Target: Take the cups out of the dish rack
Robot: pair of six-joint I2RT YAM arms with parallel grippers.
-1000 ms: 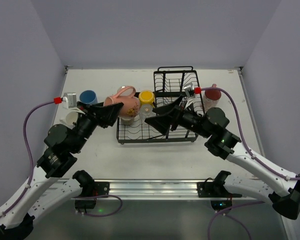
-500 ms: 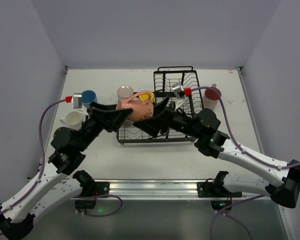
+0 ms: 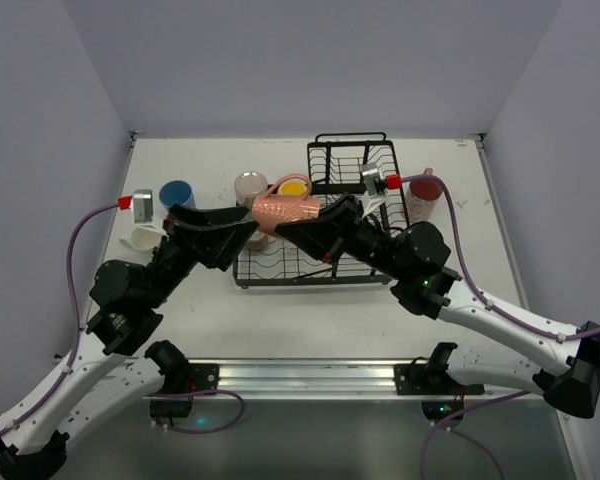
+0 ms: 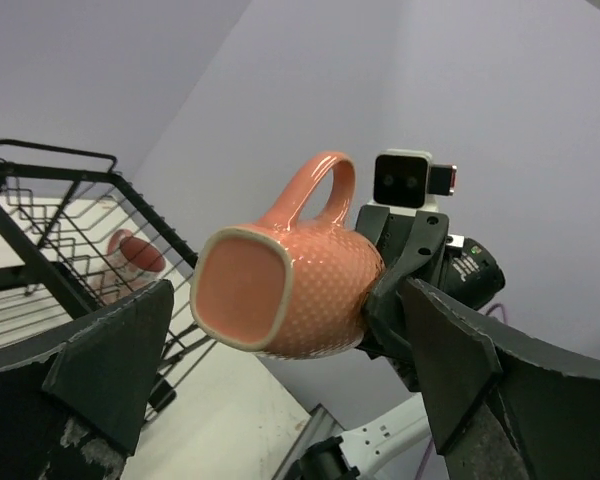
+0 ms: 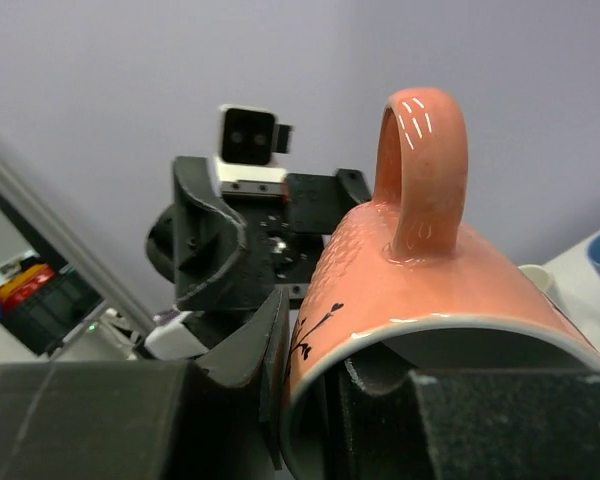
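Since 0.5 s before, the pink mug [image 3: 286, 210] had slid a little to the right over the rack [image 3: 370, 160], carried along by my right gripper [image 3: 318, 222], while my left wrist had drawn back to the left; 1 s before, that mug had sat in my left gripper [image 4: 287, 290] alone. My right jaws were clamped on the mug's mouth end; the left wrist view showed 1 of their dark fingers pressed against its side. My left jaws stood wide apart, 1 finger on each side of the mug's base end, with a clear gap between the mug and the finger on the left of that view. The mug lay on its side in the air, handle up, mouth toward my right arm, above the far left part of the rack's tray; a yellow mug [image 3: 294, 187] stood in the rack just behind it, partly hidden. A pale cup stood in the rack, at its left end; on the table [image 3: 310, 320] stood a blue tumbler [image 3: 176, 193] farther left, and a white mug [image 3: 143, 238] near my left arm; a reddish cup [image 3: 425, 190] stood just right of the rack.
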